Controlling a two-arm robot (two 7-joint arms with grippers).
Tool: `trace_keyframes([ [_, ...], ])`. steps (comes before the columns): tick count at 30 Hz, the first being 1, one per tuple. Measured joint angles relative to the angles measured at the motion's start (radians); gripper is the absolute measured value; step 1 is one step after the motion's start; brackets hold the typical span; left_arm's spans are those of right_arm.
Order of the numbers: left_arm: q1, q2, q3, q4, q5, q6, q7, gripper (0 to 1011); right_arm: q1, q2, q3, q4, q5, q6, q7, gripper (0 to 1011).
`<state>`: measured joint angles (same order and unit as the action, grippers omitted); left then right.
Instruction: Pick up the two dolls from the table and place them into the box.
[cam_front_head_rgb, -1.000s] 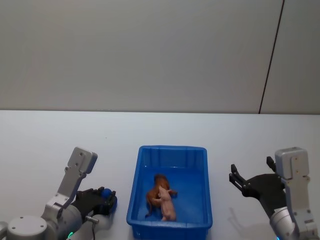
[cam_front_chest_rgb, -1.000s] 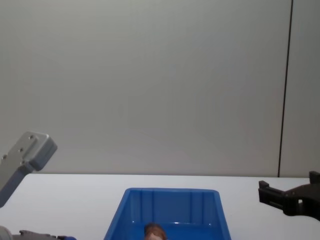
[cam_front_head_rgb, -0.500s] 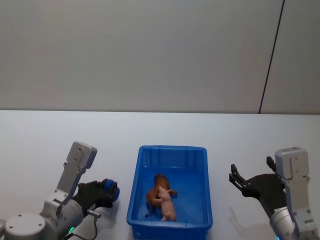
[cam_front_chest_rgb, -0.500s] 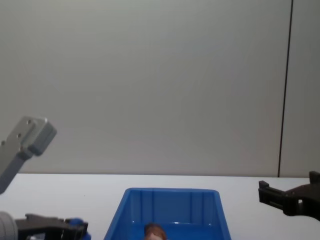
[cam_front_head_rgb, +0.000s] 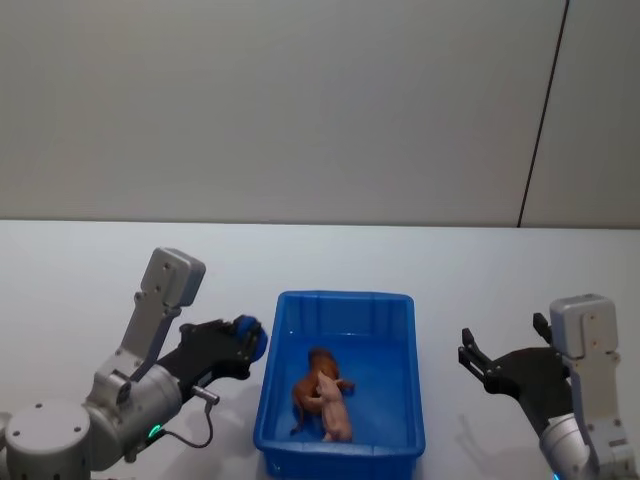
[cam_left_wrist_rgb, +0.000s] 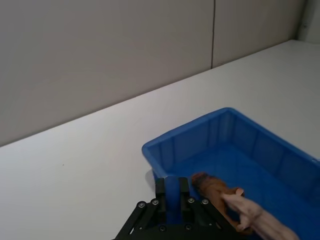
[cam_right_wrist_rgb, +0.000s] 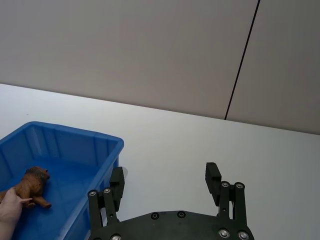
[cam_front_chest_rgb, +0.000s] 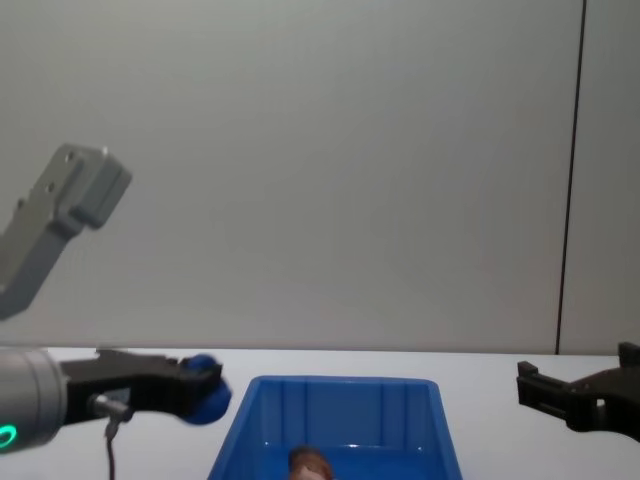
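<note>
Jaws of the left gripper (cam_front_head_rgb: 248, 340) are closed on a blue object beside the box (cam_front_head_rgb: 340, 455), its near-left rim. Right gripper (cam_front_head_rgb: 478, 362) jaws spread wide, empty, over the worktop (cam_front_head_rgb: 90, 270). Both dolls, brown doll (cam_front_head_rgb: 312, 382) and pink doll (cam_front_head_rgb: 335, 415), lie touching inside, lengthwise; the task appears complete.

Head cam looks down from above, chest cam low and level toward 12 o'clock, wrist cams sit close behind their fingers; all four share the box (cam_front_head_rgb: 341, 384).
</note>
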<state>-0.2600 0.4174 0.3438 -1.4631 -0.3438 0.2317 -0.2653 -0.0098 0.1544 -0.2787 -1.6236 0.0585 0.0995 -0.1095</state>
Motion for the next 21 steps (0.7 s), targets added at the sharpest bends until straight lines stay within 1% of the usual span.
trace_keyframes([
  [1,-0.003,-0.001,0.000,-0.004,0.000,-0.007,-0.017,140,0.000,0.000,0.000,0.000,0.000,0.000,0.000,1001],
  [3,-0.004,-0.002,0.000,-0.005,0.000,-0.010,-0.025,124,0.000,0.000,0.000,0.000,0.000,0.000,0.000,1000],
  [8,-0.020,-0.011,0.006,-0.009,-0.007,-0.035,-0.095,100,0.000,0.000,0.000,0.000,0.000,0.000,0.000,1000],
  [9,-0.020,-0.011,0.006,-0.009,-0.007,-0.035,-0.095,95,0.000,0.000,0.000,0.000,0.000,0.000,0.000,1000],
  [11,-0.026,-0.016,0.009,-0.006,-0.012,-0.043,-0.123,77,0.000,0.000,0.000,0.000,0.000,0.000,0.000,1000],
  [14,-0.037,-0.026,0.015,0.005,-0.020,-0.055,-0.168,164,0.000,0.000,0.000,0.000,0.000,0.000,0.000,1000],
  [15,-0.038,-0.027,0.016,0.006,-0.022,-0.057,-0.175,164,0.000,0.000,0.000,0.000,0.000,0.000,0.000,1000],
  [16,-0.041,-0.029,0.017,0.009,-0.023,-0.059,-0.184,223,0.000,0.000,0.000,0.000,0.000,0.000,0.000,1000],
  [17,-0.045,-0.033,0.020,0.014,-0.026,-0.062,-0.199,242,0.000,0.000,0.000,0.000,0.000,0.000,0.000,1001],
  [18,-0.045,-0.033,0.020,0.014,-0.026,-0.062,-0.199,281,0.000,0.000,0.000,0.000,0.000,0.000,0.000,1001],
  [19,-0.048,-0.037,0.023,0.018,-0.028,-0.065,-0.212,320,0.000,0.000,0.000,0.000,0.000,0.000,0.000,1001],
  [21,-0.053,-0.041,0.026,0.023,-0.031,-0.069,-0.229,363,0.000,0.000,0.000,0.000,0.000,0.000,0.000,1000],
])
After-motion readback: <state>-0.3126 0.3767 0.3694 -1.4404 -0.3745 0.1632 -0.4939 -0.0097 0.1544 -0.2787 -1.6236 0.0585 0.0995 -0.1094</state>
